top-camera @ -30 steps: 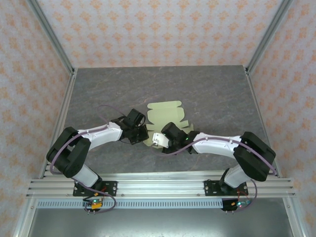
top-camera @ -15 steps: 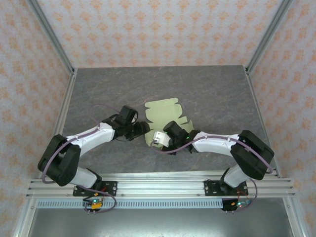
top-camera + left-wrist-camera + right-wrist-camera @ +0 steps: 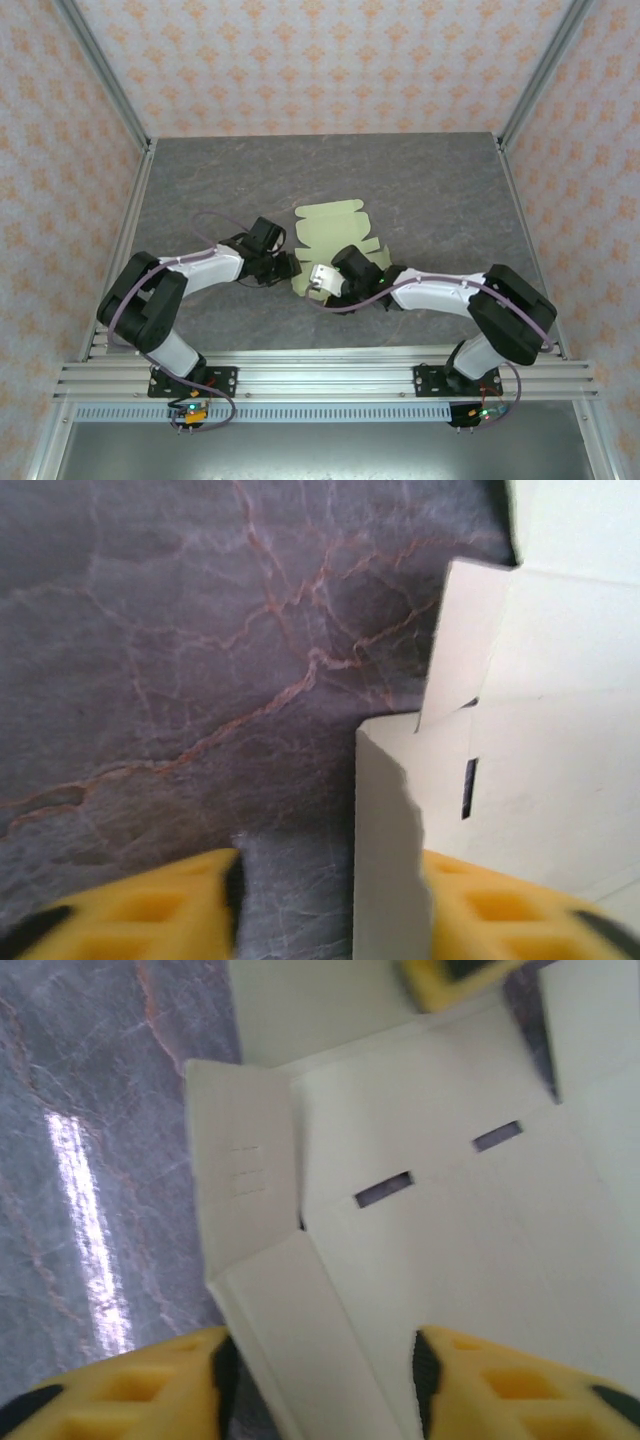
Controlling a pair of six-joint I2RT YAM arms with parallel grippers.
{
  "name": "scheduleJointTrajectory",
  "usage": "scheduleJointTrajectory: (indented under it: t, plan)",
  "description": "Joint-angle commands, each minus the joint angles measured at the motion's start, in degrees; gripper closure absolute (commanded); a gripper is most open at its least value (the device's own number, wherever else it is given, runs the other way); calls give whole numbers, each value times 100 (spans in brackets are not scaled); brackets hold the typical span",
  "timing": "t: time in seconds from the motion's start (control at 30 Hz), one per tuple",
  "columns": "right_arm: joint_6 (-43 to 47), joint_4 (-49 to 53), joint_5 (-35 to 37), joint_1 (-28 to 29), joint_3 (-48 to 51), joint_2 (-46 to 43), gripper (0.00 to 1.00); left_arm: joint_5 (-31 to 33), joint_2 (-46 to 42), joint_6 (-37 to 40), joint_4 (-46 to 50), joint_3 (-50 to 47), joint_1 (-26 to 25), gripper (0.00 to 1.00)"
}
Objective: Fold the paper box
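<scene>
Now the left gripper (image 3: pixel 291 268) sits closer against the paper box (image 3: pixel 335 225), jaws parted around a flap. The right gripper (image 3: pixel 316 283) is likewise parted.

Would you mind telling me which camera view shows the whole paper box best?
Top external: the paper box shows most of its outline, its near edge under the arms. The wrist views give close-ups of panels, slots and flaps.
</scene>
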State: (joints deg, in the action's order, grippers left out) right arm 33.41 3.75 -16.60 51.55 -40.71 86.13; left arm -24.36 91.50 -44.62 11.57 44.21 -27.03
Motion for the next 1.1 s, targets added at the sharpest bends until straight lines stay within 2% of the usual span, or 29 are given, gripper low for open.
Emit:
scheduleJointTrajectory:
  t: [0.0, 0.1, 0.17, 0.2, 0.27, 0.37, 0.43, 0.53, 0.63, 0.7, 0.73, 0.9, 1.07]
  plan:
    - [-968, -615, 495, -18, 123, -538, 42, -125, 207, -94, -137, 103, -42, 85]
    - [-3188, -766, 1590, -13, -62, -923, 40, -221, 205, -500, -407, -51, -41, 89]
    - [-5063, -709, 2414, -18, -60, -1124, 36, -338, 145, -776, -530, -119, -42, 92]
    - [-5829, -565, 2603, -22, -74, -1154, 36, -373, 99, -917, -598, -168, -44, 94]
    - [-7340, 23, 2717, -17, -184, -1172, 36, -360, -51, -1279, -792, -323, -43, 99]
    - [-9598, 795, 2710, 8, -108, -1263, 37, -339, -297, -1744, -887, -414, -46, 100]
    - [-10604, 884, 2574, 44, 59, -1348, 37, -321, -471, -1888, -834, -398, -40, 100]
    - [-11248, 968, 2506, 57, 101, -1511, 35, 21, -765, -1999, -656, -411, -43, 100]
    - [-11320, 1060, 2685, 36, 16, -1607, 28, 289, -840, -1920, -448, -324, -41, 100]
    - [-11646, 1516, 2894, 6, -72, -1619, 22, 238, -755, -1892, -391, -255, -46, 100]
    - [-11913, 1651, 2931, 4, -50, -1608, 22, 190, -704, -1930, -443, -267, -43, 100]
    - [-12564, 898, 2407, -6, 347, -1489, 23, -95, -471, -2285, -889, -396, -40, 100]
    - [-12859, 158, 2258, -12, 521, -1027, 28, -172, -432, -2258, -917, -348, -66, 100]
